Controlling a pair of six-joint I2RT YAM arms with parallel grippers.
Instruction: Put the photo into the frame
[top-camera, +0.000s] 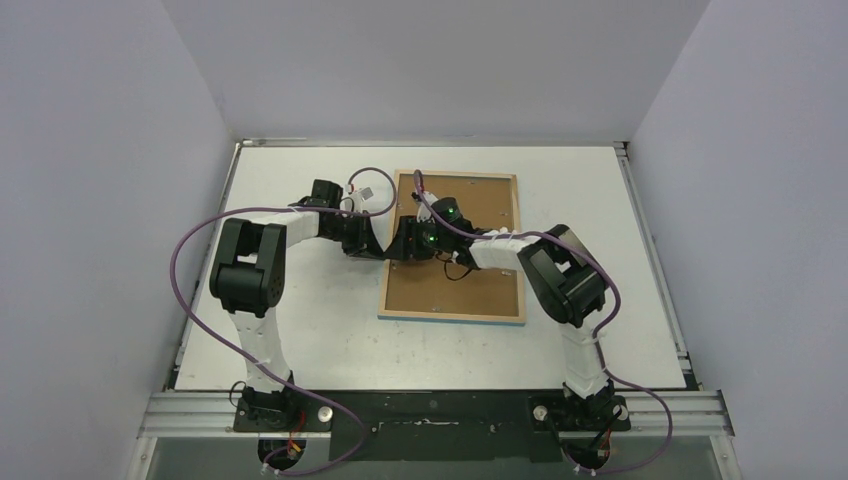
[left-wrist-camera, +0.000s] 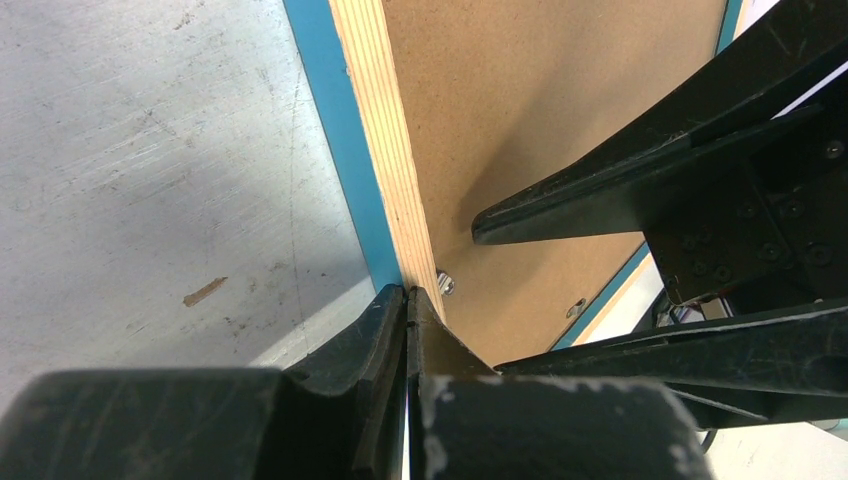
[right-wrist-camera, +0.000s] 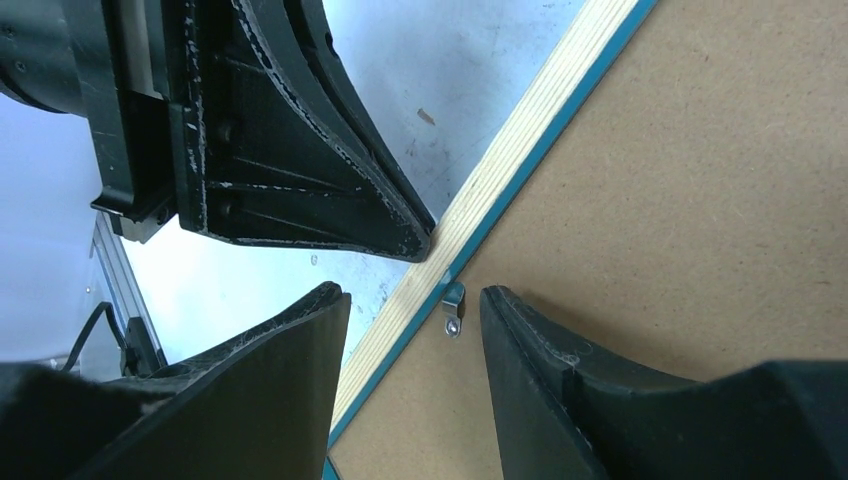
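Observation:
The frame (top-camera: 452, 317) lies face down on the table, its light wooden reverse up and its blue edge (left-wrist-camera: 340, 150) showing along the left side. A plain brown backing board (top-camera: 470, 290) fills it. The photo is hidden. My left gripper (left-wrist-camera: 408, 292) is shut with nothing between its fingers, its tips touching the frame's left rail (right-wrist-camera: 500, 165) from outside. My right gripper (right-wrist-camera: 412, 292) stands open over that same rail, one finger above the table, the other above the board, a small metal clip (right-wrist-camera: 452, 308) between them. The two grippers (top-camera: 385, 249) (top-camera: 405, 242) nearly meet there.
The white table (top-camera: 300, 330) extends left and in front of the frame. A second metal clip (left-wrist-camera: 577, 307) sits on the frame's far rail. Grey walls close in three sides, and a metal rail (top-camera: 430, 410) carries both arm bases at the near edge.

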